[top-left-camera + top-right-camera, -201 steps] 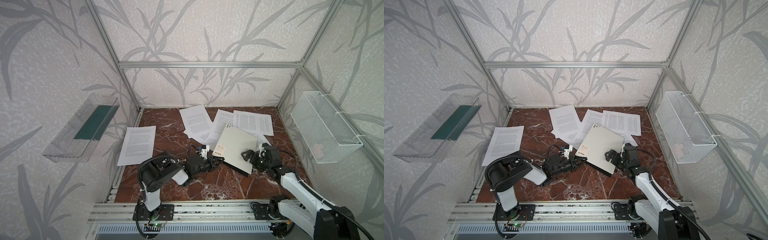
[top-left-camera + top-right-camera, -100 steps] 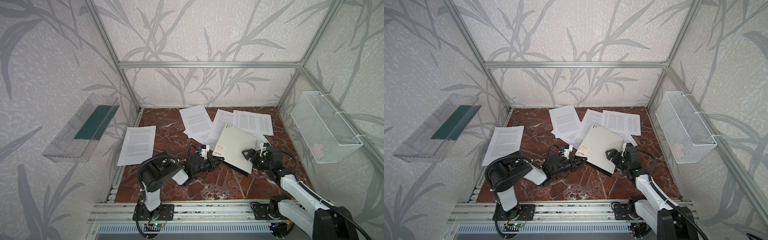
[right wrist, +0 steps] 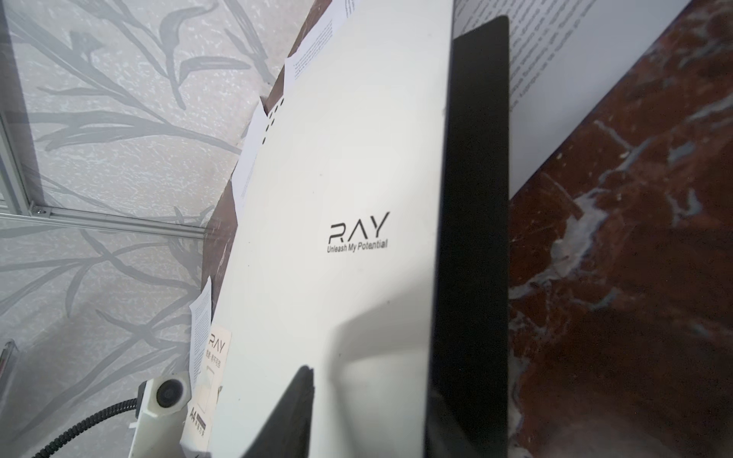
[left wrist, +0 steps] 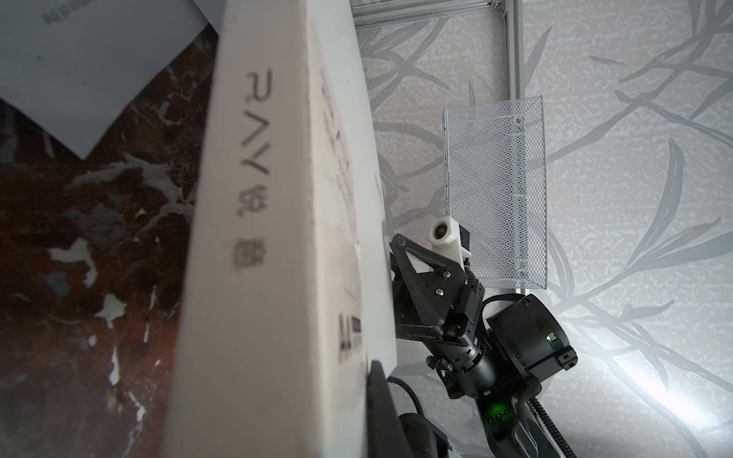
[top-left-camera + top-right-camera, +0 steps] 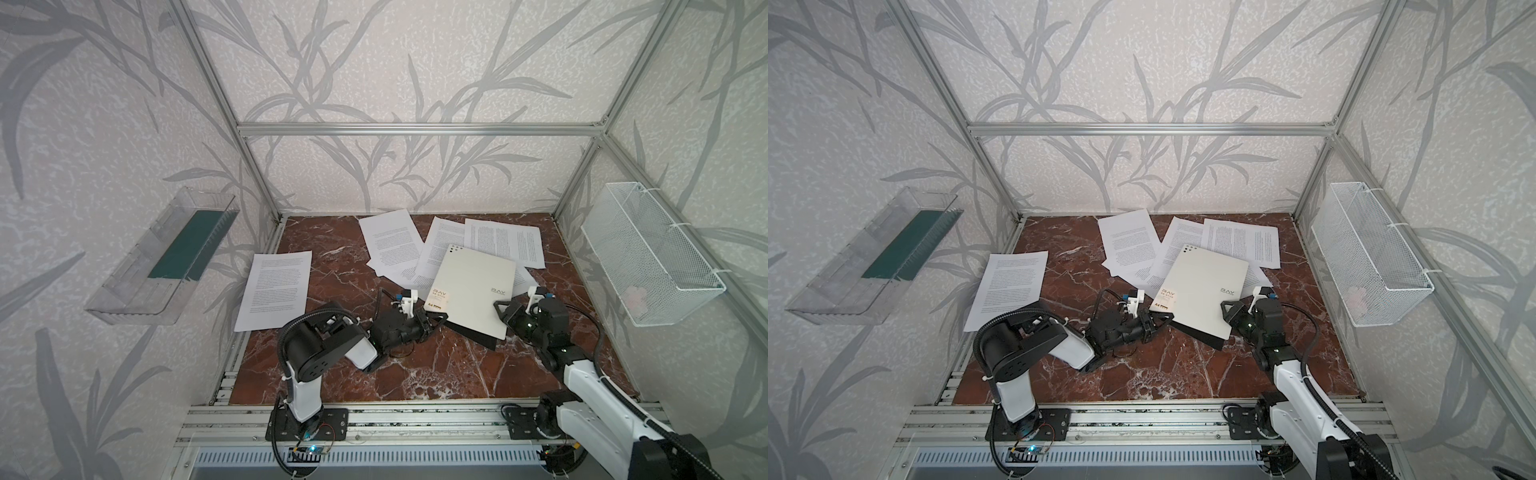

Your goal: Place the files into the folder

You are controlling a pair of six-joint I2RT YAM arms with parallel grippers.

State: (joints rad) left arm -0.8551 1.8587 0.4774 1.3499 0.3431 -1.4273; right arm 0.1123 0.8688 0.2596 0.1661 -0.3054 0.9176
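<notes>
Closing down from wide-spread 1 second back, the right claw (image 5: 500, 309) now sits over the near-right corner of the folder (image 5: 473, 286). 1 finger (image 3: 295, 416) lies on the off-white cover in the right wrist view and the other finger is hidden. Cannot tell if it grips the cover yet or is only narrowing round it. The folder's right side has shifted back and up a little in that time.

Meaning for the task, as a guess: the 2nd grip is being taken so the cover can be swung open. Opening is not done and no file is inside.

Poses, near first:
- Right arm rises from its base at the near right rail, forearm slanting forward, wrist bent in toward the folder corner.
- Left arm is folded low, elbow by the near rail, forearm stretched along the tabletop (image 5: 436, 370), wrist rolled sideways.
- Left claw (image 5: 434, 321) is pressed together, pinching the folder's near-left corner at the spine end by the RAY sticker, same as 1 second back.

The folder lies mid-right, tilted, its near edge off the tabletop with black showing beneath and its far edge resting on the files.

Files: 1 sheet (image 5: 276, 289) lies alone at left, well apart. At least 3 overlapping sheets (image 5: 390, 245) are at the far middle, partly under the folder, all loose on the tabletop.
</notes>
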